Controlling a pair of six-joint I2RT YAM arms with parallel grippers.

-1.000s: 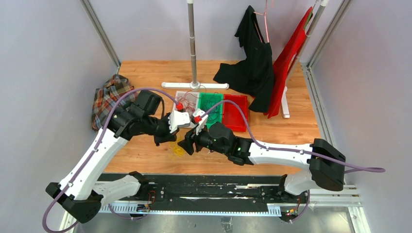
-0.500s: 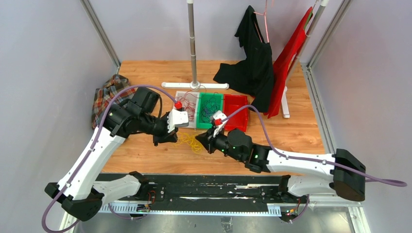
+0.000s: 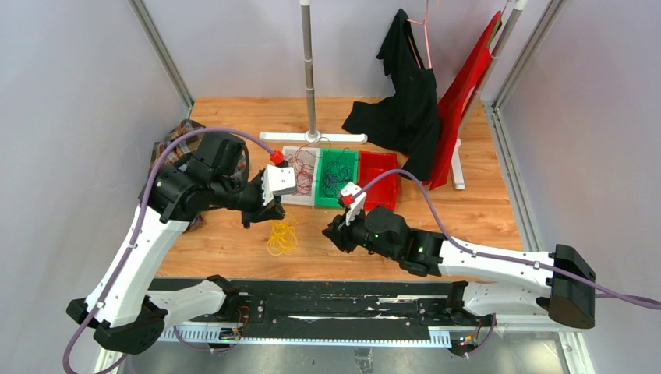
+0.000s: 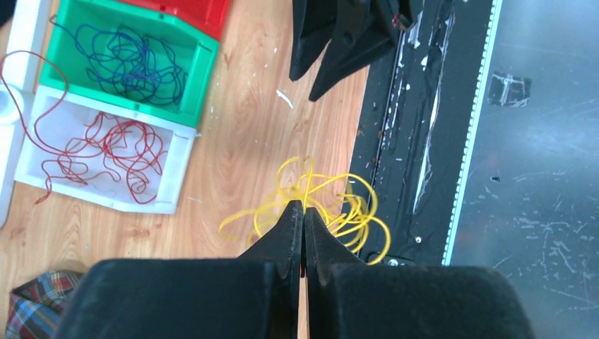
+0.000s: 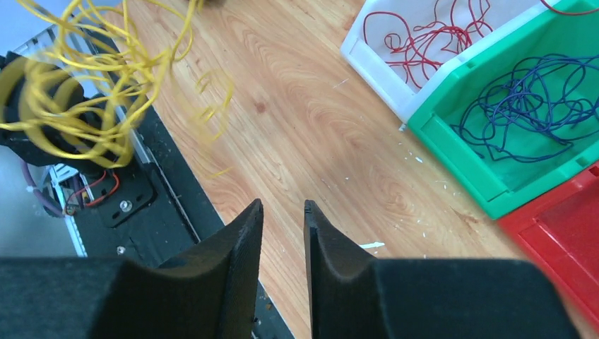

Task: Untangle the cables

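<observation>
Yellow curly wire bunch [image 3: 281, 234] hangs from clamped left gripper [image 4: 303, 206], lifted near green plastic bin [image 4: 203, 78] for teasing apart; right gripper [image 5: 282, 208] slightly parted, empty.

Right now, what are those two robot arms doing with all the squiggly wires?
They are sorting tangled cables by colour. The left gripper is pinched shut on the yellow cables, a loose bunch by the near edge of the wooden table. The right gripper is close by, its jaws a little apart, holding nothing. The red cables already lie in the white bin, and the blue cables in the green bin.
</observation>
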